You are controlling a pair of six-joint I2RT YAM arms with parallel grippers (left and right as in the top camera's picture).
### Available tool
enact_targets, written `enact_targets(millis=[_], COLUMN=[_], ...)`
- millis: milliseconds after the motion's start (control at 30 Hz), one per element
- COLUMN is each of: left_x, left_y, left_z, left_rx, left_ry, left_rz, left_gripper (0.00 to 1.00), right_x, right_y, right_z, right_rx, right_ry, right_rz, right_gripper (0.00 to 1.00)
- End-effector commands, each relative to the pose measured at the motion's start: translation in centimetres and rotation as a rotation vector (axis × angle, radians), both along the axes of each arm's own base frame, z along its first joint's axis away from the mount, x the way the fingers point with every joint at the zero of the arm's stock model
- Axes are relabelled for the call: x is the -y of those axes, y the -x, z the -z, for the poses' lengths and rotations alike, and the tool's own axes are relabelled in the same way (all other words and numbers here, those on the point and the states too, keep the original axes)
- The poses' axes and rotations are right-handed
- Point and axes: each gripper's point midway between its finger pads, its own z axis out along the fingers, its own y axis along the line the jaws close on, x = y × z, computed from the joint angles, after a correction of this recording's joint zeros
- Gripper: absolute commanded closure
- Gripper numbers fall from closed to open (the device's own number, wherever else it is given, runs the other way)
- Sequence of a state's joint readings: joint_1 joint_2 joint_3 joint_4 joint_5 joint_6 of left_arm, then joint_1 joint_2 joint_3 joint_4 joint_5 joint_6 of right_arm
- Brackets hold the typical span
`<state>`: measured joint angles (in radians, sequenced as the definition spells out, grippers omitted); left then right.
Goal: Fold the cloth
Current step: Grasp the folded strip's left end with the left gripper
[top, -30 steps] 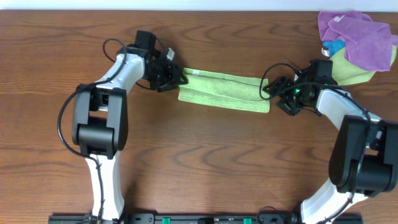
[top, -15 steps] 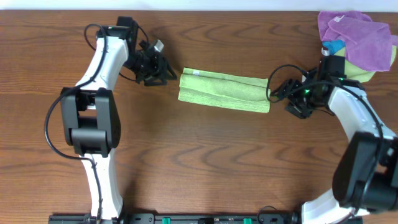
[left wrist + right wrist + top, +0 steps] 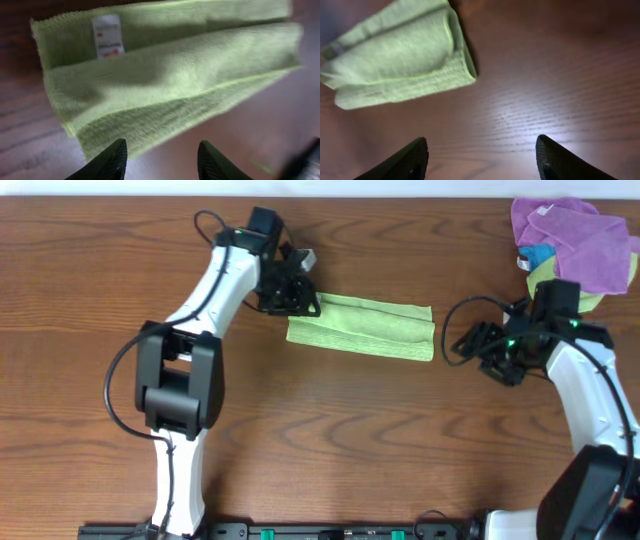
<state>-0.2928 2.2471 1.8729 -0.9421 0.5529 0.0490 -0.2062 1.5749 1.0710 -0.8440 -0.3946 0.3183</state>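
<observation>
Light lime-green textured cloth [image 3: 360, 326], folded into long strip, flat on brown wooden table [image 3: 330, 440], left claw [image 3: 298, 292] part-open, empty, over its tagged end, right claw [image 3: 468, 343] wide open, empty, near other end

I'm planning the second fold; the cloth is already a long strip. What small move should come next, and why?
Probably lower the left gripper onto the cloth's left end and pinch it, ready to carry it across. Its jaws are open just above that end, holding nothing, while the right gripper sits open, off the other end.
</observation>
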Motion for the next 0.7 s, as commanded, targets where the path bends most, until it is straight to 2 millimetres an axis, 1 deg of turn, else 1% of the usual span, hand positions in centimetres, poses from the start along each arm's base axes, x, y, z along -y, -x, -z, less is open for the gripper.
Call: enact_targets(millis=[0,100,200,300,367,400,433,467,500,533,667], left_x=[-2.0,-2.8,-3.0,-2.3,-1.8,-1.6,-1.3,-1.1,-0.6,-0.3,0.3], left_y=[-1.1,-1.4,-1.5,-1.2,-0.9,-0.9,-0.7,-0.6,-0.5,-0.4,-0.3], left_z=[-0.6,-0.1,0.0,0.0,0.0,0.0,0.0,0.0,0.0,0.0,-0.1], left_rx=[0.108,0.163,0.196,0.206,0.206,0.206,0.207,0.207,0.207,0.206,0.206], left_ry=[-0.194,-0.335,-0.414,-0.429,-0.422,-0.421,-0.418,-0.412,-0.399,-0.389,-0.379], left_rz=[-0.017,0.002,0.01,0.028,0.038,0.042,0.048,0.054,0.06,0.065,0.061], left_gripper=[0.53,0.51,0.44,0.42,0.43,0.44,0.5,0.6,0.8,0.94,0.94], right_x=[0.0,-0.1,-0.1,-0.1,-0.2,-0.2,-0.2,-0.2,-0.2,-0.2,-0.2], right_y=[1.0,1.3,1.4,1.6,1.7,1.7,1.8,1.8,1.9,1.9,1.9], right_z=[0.7,0.9,0.9,0.9,1.0,1.0,1.0,1.0,1.0,1.0,1.0], right_rx=[-0.009,-0.019,-0.022,-0.029,-0.032,-0.033,-0.033,-0.035,-0.037,-0.038,-0.038], right_ry=[0.012,0.01,0.01,0.008,0.009,0.009,0.01,0.01,0.01,0.01,0.009], right_rz=[-0.034,-0.034,-0.037,-0.038,-0.046,-0.049,-0.053,-0.056,-0.056,-0.056,-0.055], right_gripper=[0.29,0.28,0.28,0.28,0.3,0.33,0.36,0.39,0.44,0.5,0.74])
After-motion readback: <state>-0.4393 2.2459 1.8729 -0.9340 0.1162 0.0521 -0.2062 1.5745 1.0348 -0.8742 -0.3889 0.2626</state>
